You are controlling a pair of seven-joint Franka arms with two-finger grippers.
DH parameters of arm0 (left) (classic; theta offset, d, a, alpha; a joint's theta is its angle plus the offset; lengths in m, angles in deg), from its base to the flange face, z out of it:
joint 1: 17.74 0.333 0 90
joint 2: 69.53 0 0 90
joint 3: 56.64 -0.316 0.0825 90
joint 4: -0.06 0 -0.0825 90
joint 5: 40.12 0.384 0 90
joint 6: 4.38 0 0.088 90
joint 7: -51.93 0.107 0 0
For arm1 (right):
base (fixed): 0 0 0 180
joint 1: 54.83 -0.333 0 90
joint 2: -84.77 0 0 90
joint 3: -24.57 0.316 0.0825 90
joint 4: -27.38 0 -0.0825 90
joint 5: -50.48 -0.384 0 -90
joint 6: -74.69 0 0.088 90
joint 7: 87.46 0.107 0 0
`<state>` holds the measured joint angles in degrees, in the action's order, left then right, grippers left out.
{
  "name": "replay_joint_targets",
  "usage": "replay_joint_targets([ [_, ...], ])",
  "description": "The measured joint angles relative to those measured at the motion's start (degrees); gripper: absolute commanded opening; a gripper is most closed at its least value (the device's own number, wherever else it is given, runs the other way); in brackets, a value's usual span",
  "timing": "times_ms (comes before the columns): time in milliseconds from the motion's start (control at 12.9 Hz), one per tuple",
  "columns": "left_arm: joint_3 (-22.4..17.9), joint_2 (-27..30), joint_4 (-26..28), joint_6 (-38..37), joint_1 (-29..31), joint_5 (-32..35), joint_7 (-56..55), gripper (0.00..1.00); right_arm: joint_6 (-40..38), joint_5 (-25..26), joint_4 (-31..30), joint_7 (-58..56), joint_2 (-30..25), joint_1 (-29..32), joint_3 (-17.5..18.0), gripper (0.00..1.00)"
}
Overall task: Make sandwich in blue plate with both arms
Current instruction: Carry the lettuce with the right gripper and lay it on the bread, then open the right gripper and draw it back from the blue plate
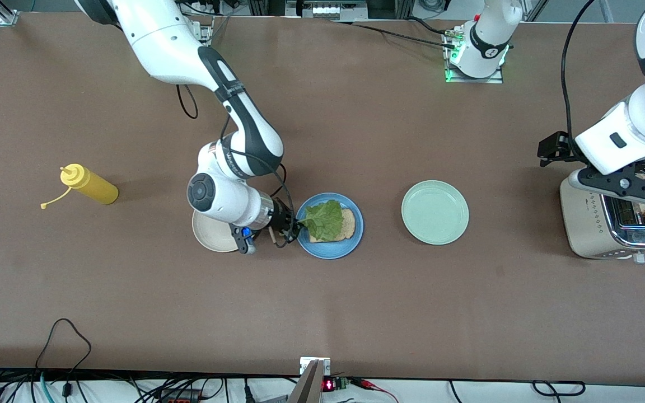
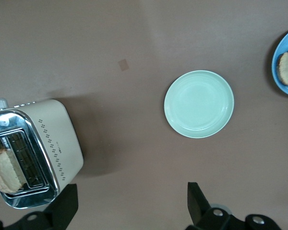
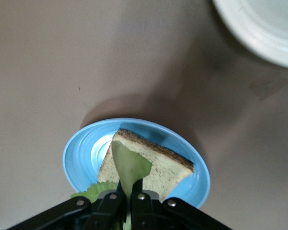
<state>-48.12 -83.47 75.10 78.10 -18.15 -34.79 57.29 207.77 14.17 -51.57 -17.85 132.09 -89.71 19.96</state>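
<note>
Brown bench (image 1: 356, 302), things spread along its middle strip.

Toaster (image 1: 608, 224) sits at my left arm's end of the bench, one bread slice (image 2: 7, 172) standing in its slot. My left arm waits there: left gripper (image 2: 129, 203) hangs over the bench just beside the toaster, fingers (image 2: 198, 200) spread wide, nothing in them.

Pale mint-green plate (image 1: 435, 212) mid-bench, between toaster and blue plate, bare.

Blue plate (image 1: 331, 250) is near the bench centre, a little toward my right arm's end. On it: one bread slice (image 1: 349, 223) lying flat, brown crust showing, with the lettuce leaf (image 1: 325, 219) draped over most of it. Only one slice on the plate.

Cream-white plate (image 1: 210, 235) lies just beside the blue plate toward my right arm's end, partly covered by my right wrist.

Yellow squeeze bottle (image 1: 90, 185) stands upright well toward my right arm's end of the bench, cap strap trailing off the nozzle.

Right gripper (image 1: 295, 226) is low at the blue plate's rim, on the side facing the cream-white plate. Fingers (image 3: 143, 200) pinched together on the lettuce leaf's edge; the right wrist view shows the leaf's pale stem running from between the tips out over the bread.
</note>
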Motion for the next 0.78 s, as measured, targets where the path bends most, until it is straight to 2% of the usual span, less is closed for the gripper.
replay_joint_targets([
  [311,0.13,0.02,0.01,-0.33,0.04,-0.64,-0.55,1.00,5.69,-0.59,0.32,0.06,4.15,-2.47,0.00,0.00],
  [389,0.13,0.03,0.01,-0.40,0.09,-0.70,-0.57,1.00,5.83,-0.71,0.38,0.06,4.35,-2.66,-0.01,0.26],
  [466,0.13,0.03,0.01,-0.45,0.15,-0.72,-0.58,1.00,5.84,-0.73,0.50,0.07,4.34,-2.75,-0.01,0.56],
  [544,0.13,0.03,0.01,-0.53,0.22,-0.73,-0.58,1.00,5.84,-0.74,0.72,0.07,4.34,-2.76,-0.01,1.00],
  [777,0.13,0.02,0.01,-0.64,0.39,-0.74,-0.58,1.00,5.56,-0.70,1.53,0.04,4.07,-2.76,-0.15,1.00],
])
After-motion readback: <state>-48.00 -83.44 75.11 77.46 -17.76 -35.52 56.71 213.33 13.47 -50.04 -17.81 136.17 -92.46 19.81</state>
